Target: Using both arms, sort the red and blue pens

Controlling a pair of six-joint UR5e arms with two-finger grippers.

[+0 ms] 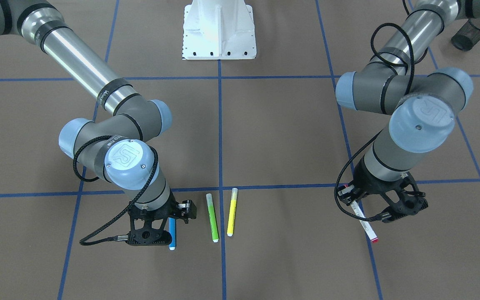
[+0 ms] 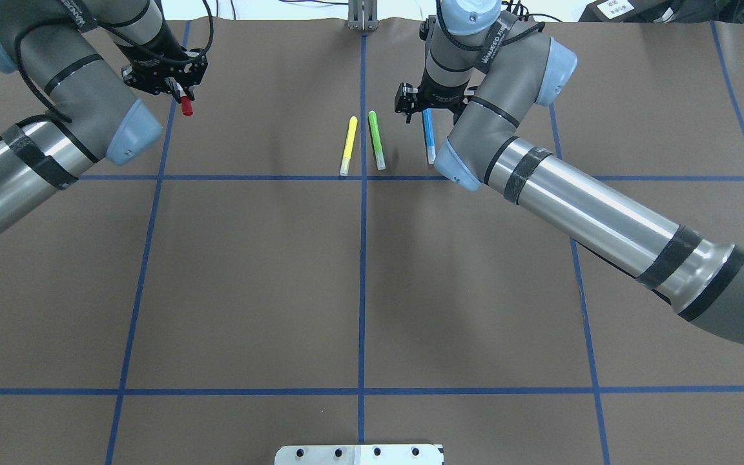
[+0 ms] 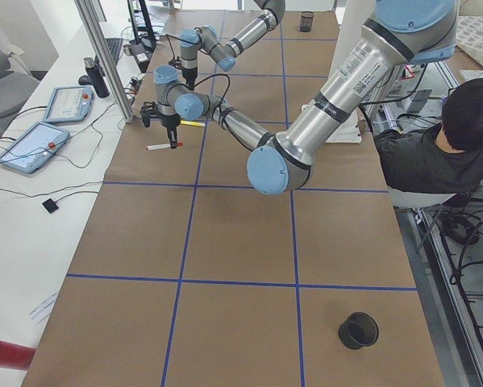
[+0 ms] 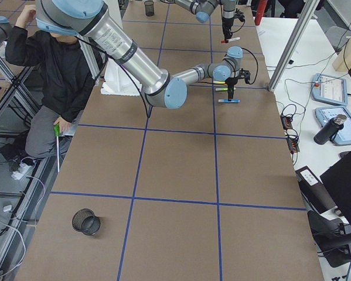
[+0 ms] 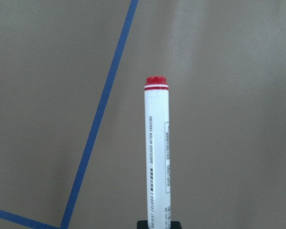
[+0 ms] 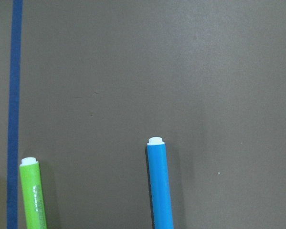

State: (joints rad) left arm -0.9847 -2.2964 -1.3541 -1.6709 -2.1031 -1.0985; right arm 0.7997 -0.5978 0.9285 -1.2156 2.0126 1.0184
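My left gripper is shut on the red pen, a slim white barrel with a red end. It holds the pen slanted above the table near a blue tape line; the barrel runs up the middle of the left wrist view. The blue pen lies flat on the brown table, to the right of the green marker in the overhead view. My right gripper hovers over its cap end. It looks open, as no finger shows around the pen in the right wrist view.
A green marker and a yellow marker lie side by side by the centre tape line. Black mesh cups stand at each end of the table. A seated person is beside the table, near the white robot base.
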